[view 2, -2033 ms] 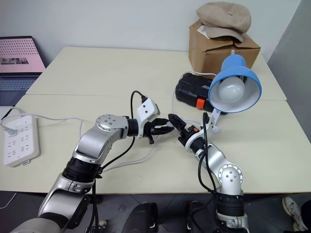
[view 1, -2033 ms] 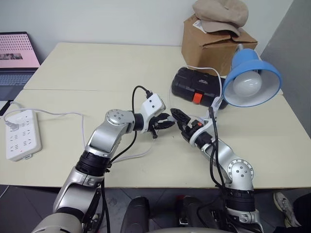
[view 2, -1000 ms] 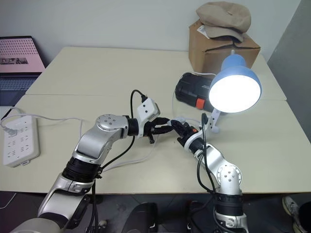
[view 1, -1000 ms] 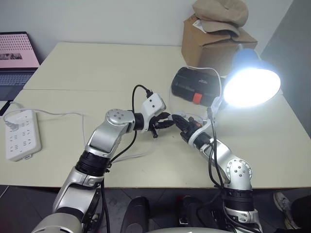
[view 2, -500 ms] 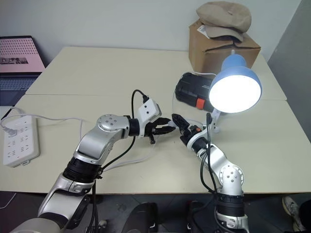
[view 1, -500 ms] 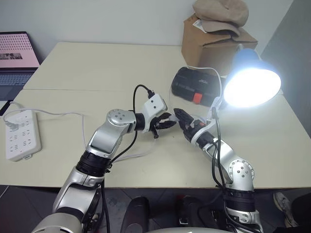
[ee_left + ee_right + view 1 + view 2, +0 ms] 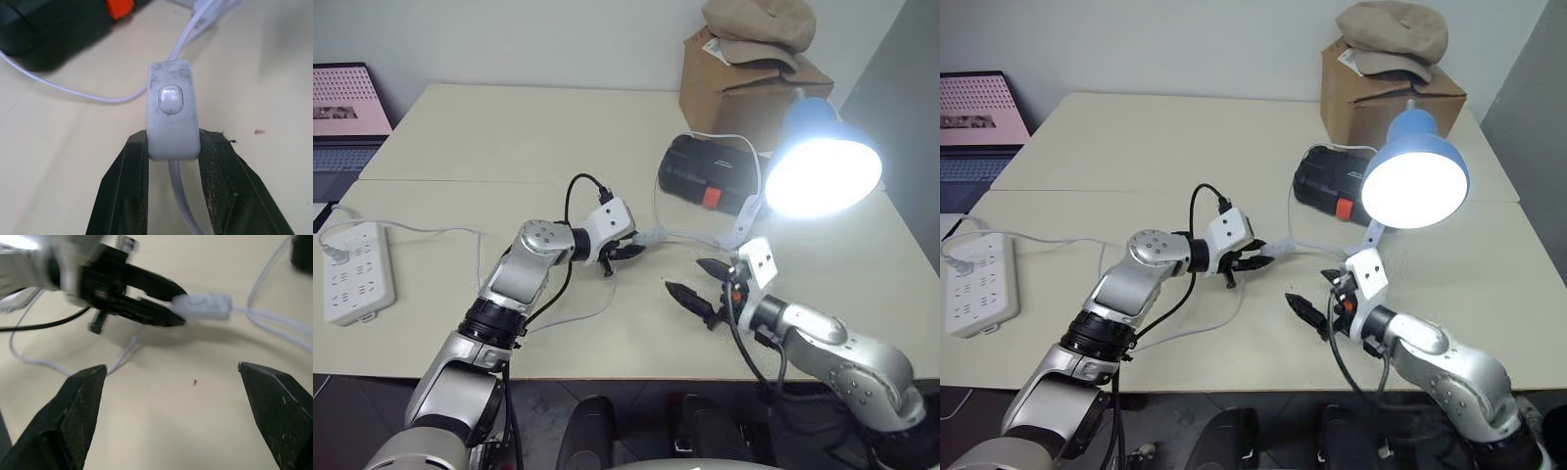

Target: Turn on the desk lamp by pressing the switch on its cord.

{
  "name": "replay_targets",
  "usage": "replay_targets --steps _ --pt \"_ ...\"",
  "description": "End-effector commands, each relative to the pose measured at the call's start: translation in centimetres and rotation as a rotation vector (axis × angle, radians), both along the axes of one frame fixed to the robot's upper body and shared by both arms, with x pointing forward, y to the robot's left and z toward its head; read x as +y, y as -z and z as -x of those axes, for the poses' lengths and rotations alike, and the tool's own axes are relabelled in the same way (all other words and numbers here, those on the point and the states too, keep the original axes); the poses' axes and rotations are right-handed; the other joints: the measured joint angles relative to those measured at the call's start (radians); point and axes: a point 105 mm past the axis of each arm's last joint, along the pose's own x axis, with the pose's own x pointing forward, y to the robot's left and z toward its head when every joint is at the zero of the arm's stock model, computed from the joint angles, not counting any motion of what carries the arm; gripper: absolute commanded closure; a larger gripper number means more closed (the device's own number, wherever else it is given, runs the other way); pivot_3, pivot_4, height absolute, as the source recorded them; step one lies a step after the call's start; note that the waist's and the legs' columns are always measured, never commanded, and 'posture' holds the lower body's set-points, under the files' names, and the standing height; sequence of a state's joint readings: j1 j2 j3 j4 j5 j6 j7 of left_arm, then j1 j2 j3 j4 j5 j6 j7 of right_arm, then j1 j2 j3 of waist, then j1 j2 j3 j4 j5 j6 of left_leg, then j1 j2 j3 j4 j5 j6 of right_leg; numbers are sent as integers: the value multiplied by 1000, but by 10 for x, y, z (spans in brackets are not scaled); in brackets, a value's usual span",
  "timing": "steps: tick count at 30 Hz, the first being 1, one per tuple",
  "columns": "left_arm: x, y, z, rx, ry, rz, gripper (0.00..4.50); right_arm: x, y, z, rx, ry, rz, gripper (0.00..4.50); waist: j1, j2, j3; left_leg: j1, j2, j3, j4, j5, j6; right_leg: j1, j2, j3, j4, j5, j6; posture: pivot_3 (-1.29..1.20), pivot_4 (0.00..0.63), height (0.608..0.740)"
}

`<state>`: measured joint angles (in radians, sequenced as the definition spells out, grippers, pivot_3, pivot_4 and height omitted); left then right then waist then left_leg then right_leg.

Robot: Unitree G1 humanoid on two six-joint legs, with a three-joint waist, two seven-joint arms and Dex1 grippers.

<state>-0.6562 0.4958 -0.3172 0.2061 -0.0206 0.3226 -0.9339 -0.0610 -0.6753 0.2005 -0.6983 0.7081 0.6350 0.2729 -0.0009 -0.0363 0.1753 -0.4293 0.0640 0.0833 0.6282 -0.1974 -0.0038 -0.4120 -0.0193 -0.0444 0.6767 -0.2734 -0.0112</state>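
A: Starting at the left, what sits on the table (image 7: 460,137)?

B: A white power strip (image 7: 354,271) at the near left edge, with a laptop (image 7: 347,113) showing a pink screen beyond it. No writing or brand on either can be read.

A: And the left tool (image 7: 628,248)?

B: Its arm reaches forward and toward the right, low over the table. The two black fingers (image 7: 128,186) are clamped on the near end of the switch (image 7: 171,110), whose rocker button faces the wrist camera. The cord (image 7: 680,235) runs out of both ends, one part looping past the black case (image 7: 705,174) with the red latch.

A: The right tool (image 7: 697,284)?

B: Near the table's front edge, apart from the switch, pointing toward the left. Its fingers are spread wide with nothing between them.

A: The desk lamp (image 7: 822,166)?

B: At the right, lit, its blue shade glowing white, just in front of a cardboard box (image 7: 744,83) with a tan cap (image 7: 759,29) on top. Any label on the box is too small to read.
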Motion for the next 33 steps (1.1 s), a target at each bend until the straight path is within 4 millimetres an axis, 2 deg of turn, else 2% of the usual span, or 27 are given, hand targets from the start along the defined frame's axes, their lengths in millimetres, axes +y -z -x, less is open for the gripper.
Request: replay_targets --steps 1,5,7,9,10,13,19,21,25,28,30,33 --pt "-2 5 1 -14 30 -12 3413 1 -14 15 -193 -125 132 0 -1 -1 0 0 0 0 0 0 0 0 0 0 0 0 0 0 150 740" --pt "-2 11 1 4 35 -10 3413 -10 -16 10 -214 -103 182 0 0 -1 0 0 0 0 1 0 0 0 -1 -1 0 0 0 0 150 740" --pt "-2 13 4 9 46 -21 3413 -19 -17 1 -209 -48 196 0 0 -1 0 0 0 0 1 0 0 0 -1 -1 1 0 0 0 150 740" --pt "-1 15 7 11 59 -31 2713 -25 -18 -4 -206 -24 203 0 0 -1 0 0 0 -1 1 0 0 0 -1 -1 1 0 0 0 150 740" --pt "-1 15 7 11 60 -31 2673 -26 -19 -6 -206 -20 207 0 0 -1 0 0 0 0 1 0 0 0 -1 -1 1 0 0 0 150 740" --pt "0 15 11 8 75 -33 2004 -31 -19 -11 -201 -5 217 0 1 -1 0 0 0 0 1 0 0 0 -1 -1 1 0 0 0 150 740" --pt "6 -3 14 -36 53 24 833 -35 -21 -16 -199 -20 232 0 0 -1 0 0 0 0 1 0 0 0 -1 0 1 0 0 0 150 740" --pt "20 -22 17 -89 25 69 488 -39 -21 -20 -199 -34 241 0 -1 -1 0 0 0 0 2 0 0 0 -1 0 2 0 0 0 150 740" --pt "48 -49 30 -149 -26 106 488 -49 -23 -26 -203 -65 258 0 -2 -1 0 0 1 0 1 0 0 0 -1 0 2 0 0 0 150 740" --pt "88 -69 49 -162 -138 134 488 -66 -28 -31 -220 -94 281 0 -7 -1 0 1 0 1 2 0 0 1 -1 1 2 0 0 0 150 740" --pt "104 -72 56 -147 -192 141 488 -74 -29 -33 -224 -102 288 0 -5 -1 1 1 1 1 1 0 0 0 -1 1 1 0 0 0 150 740" --pt "127 -71 80 -77 -256 161 488 -88 -31 -33 -199 -132 298 0 -2 -1 1 2 1 0 1 0 0 1 -1 0 2 0 0 0 150 740"
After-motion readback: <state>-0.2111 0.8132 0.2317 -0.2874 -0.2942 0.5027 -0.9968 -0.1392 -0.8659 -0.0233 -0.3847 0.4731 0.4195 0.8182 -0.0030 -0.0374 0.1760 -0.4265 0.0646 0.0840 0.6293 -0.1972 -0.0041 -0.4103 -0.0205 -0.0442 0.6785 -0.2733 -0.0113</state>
